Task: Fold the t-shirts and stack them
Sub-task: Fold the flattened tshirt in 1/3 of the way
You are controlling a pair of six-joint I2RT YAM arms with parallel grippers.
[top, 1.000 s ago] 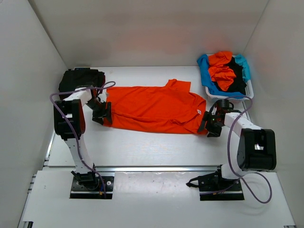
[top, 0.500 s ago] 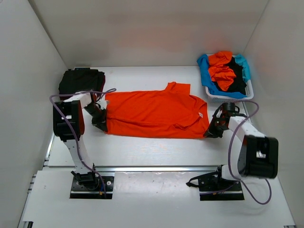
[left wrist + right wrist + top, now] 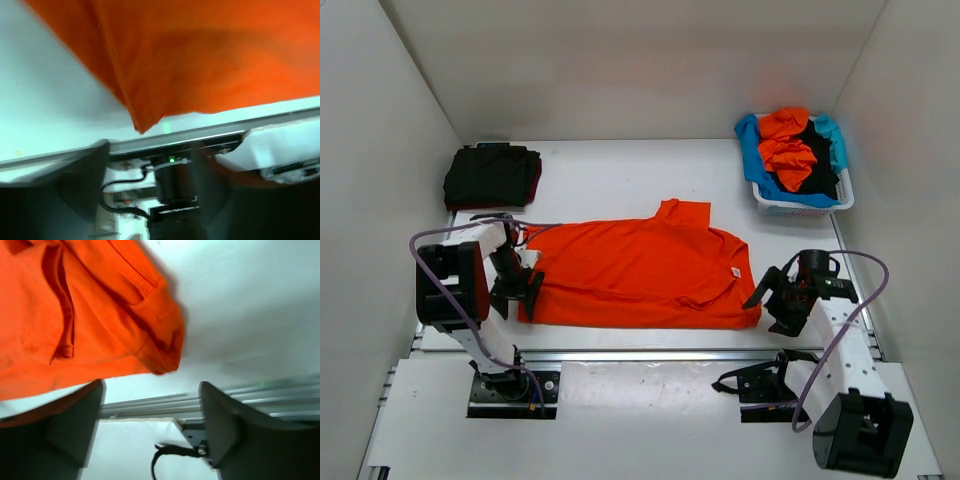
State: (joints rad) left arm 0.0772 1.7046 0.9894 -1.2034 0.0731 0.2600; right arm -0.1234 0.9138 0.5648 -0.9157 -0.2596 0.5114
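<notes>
A bright orange t-shirt [image 3: 640, 272] lies spread flat across the near half of the table, its collar toward the right. My left gripper [image 3: 527, 291] stands open at the shirt's near left corner [image 3: 140, 125], nothing between its blurred dark fingers [image 3: 82, 175]. At the near right corner [image 3: 162, 357] my right gripper [image 3: 772, 301] is open too, and the cloth lies just beyond its fingertips [image 3: 75, 412]. A folded black t-shirt [image 3: 492, 174], dark red showing at its edge, sits at the back left. Orange, light blue and black t-shirts [image 3: 790, 148] are heaped in the basket.
The white lattice basket [image 3: 807, 207] stands at the back right against the wall. A metal rail [image 3: 650, 354] runs along the table's near edge, close to the shirt's side. White walls enclose the table on three sides.
Both grippers shut on the orange shirt's side corners, pulled it toward the near edge, and have let go. Both jaws are open again and the right arm has drawn back.
</notes>
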